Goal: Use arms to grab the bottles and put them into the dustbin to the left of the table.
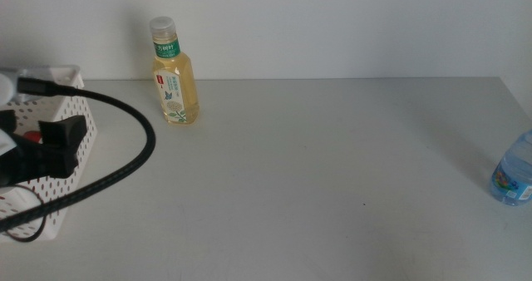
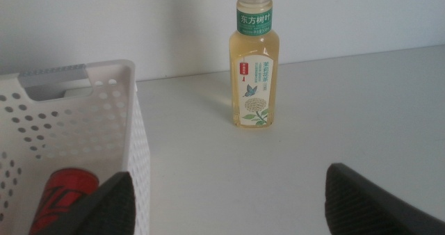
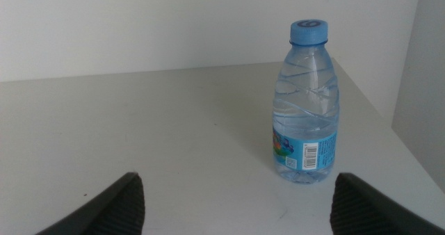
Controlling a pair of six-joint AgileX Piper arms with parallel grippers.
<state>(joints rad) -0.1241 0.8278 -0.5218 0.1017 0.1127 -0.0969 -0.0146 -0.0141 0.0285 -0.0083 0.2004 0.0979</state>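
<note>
The yellow drink bottle (image 1: 174, 75) with white cap stands upright at the back left of the table (image 1: 332, 173). The left wrist view shows this bottle (image 2: 254, 71) ahead of my open, empty left gripper (image 2: 226, 204). My left arm (image 1: 56, 145) hangs over the white dustbin (image 1: 62, 98) at the left edge. A red can (image 2: 65, 197) lies inside the dustbin (image 2: 135, 131). The blue-capped water bottle (image 1: 515, 171) stands at the table's right edge. My right gripper (image 3: 236, 207) is open a short way in front of that water bottle (image 3: 306, 110); it is out of the middle view.
A thick black cable (image 1: 125, 169) loops from the left arm across the dustbin's near corner. A white wall rises behind the table. The table's right edge runs close beside the water bottle.
</note>
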